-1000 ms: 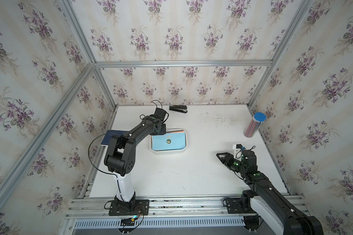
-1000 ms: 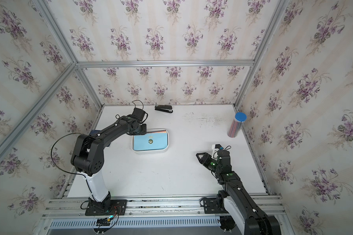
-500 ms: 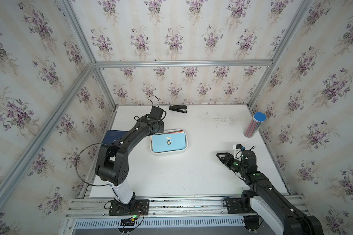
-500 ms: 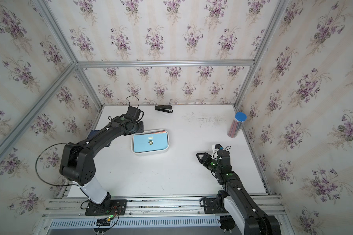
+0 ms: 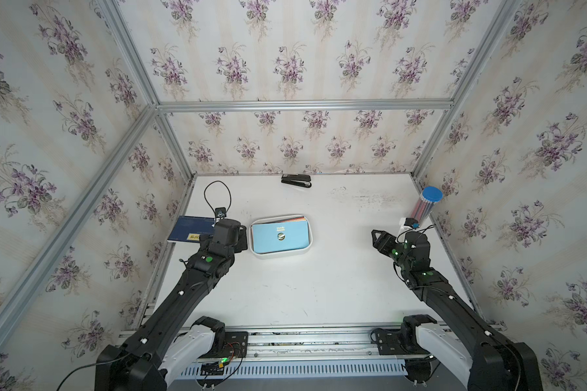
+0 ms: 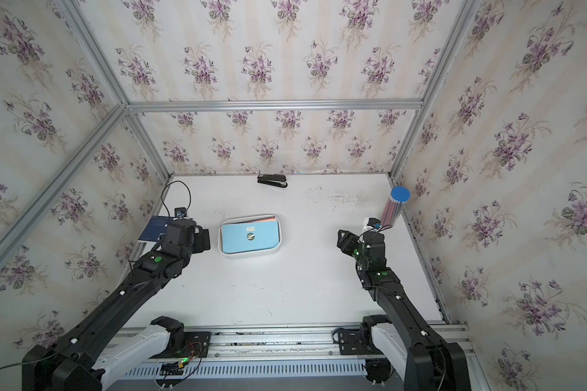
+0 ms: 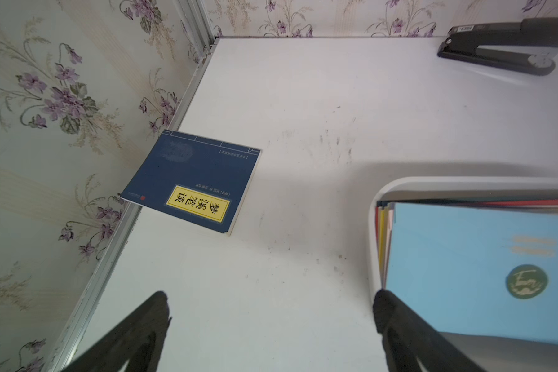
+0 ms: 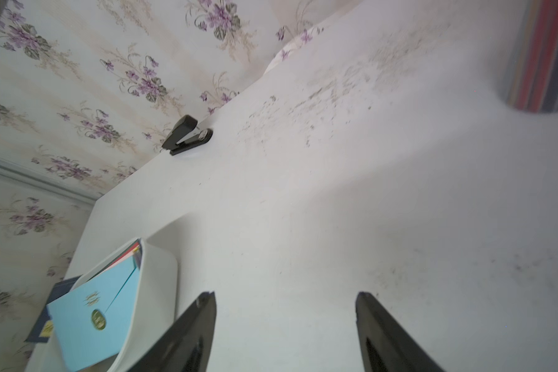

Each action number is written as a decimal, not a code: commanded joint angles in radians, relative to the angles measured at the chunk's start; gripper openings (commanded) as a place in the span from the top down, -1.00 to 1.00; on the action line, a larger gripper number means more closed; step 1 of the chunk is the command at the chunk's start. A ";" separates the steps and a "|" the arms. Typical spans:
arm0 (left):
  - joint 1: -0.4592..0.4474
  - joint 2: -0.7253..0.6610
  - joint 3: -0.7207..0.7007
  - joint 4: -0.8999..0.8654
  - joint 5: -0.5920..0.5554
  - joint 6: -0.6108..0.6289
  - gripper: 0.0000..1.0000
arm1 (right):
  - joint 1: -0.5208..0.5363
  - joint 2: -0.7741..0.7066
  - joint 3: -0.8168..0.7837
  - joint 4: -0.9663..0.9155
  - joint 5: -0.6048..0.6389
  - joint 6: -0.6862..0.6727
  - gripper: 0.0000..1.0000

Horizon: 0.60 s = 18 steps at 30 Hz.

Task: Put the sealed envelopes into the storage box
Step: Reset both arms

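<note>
The jaws of the left gripper (image 7: 271, 296) are standing wide apart with nothing between them. The jaws of the right gripper (image 8: 285, 294) are also standing apart and empty.

In both top views the left gripper (image 5: 240, 237) is hanging just beside one short end of the storage box (image 5: 278, 254), between it and a dark blue book (image 5: 187, 228). The sealed envelopes (image 5: 280, 237) are lying stacked inside the box, a light blue one on top. The right gripper (image 5: 376, 235) is pointing toward the box from well apart, and a blue-lidded pencil tube (image 5: 426, 206) is standing behind it by the wall. A black stapler (image 5: 296, 180) is lying far beyond both grippers.

In the left wrist view only the bare table (image 7: 287, 273) is showing between the fingertips (image 7: 387, 309). The box rim (image 7: 400, 185) is curving just past one of them, and the top envelope is showing a round green seal. The book is lying ahead on the other fingertip's side.

In the right wrist view bare table is again lying between the jaws. The box (image 8: 161, 277) with its envelopes is sitting outside one finger, and the tube (image 8: 548, 54) is standing far ahead on the other side.
</note>
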 commanded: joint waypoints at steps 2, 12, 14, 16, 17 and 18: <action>0.036 -0.026 -0.124 0.248 0.022 0.117 -1.00 | 0.002 -0.006 -0.073 0.269 0.233 -0.223 -0.52; 0.187 0.153 -0.269 0.678 0.312 0.334 -1.00 | 0.001 0.231 -0.230 0.765 0.336 -0.385 -0.54; 0.253 0.171 -0.293 0.759 0.437 0.325 -1.00 | 0.000 0.313 -0.256 0.955 0.329 -0.433 -0.56; 0.298 0.204 -0.293 0.827 0.514 0.310 -1.00 | -0.013 0.382 -0.280 1.123 0.280 -0.459 -0.57; 0.318 0.222 -0.290 0.849 0.551 0.307 -1.00 | -0.018 0.440 -0.292 1.199 0.261 -0.468 -0.58; 0.332 0.238 -0.286 0.860 0.576 0.304 -1.00 | -0.025 0.493 -0.305 1.276 0.249 -0.467 -0.58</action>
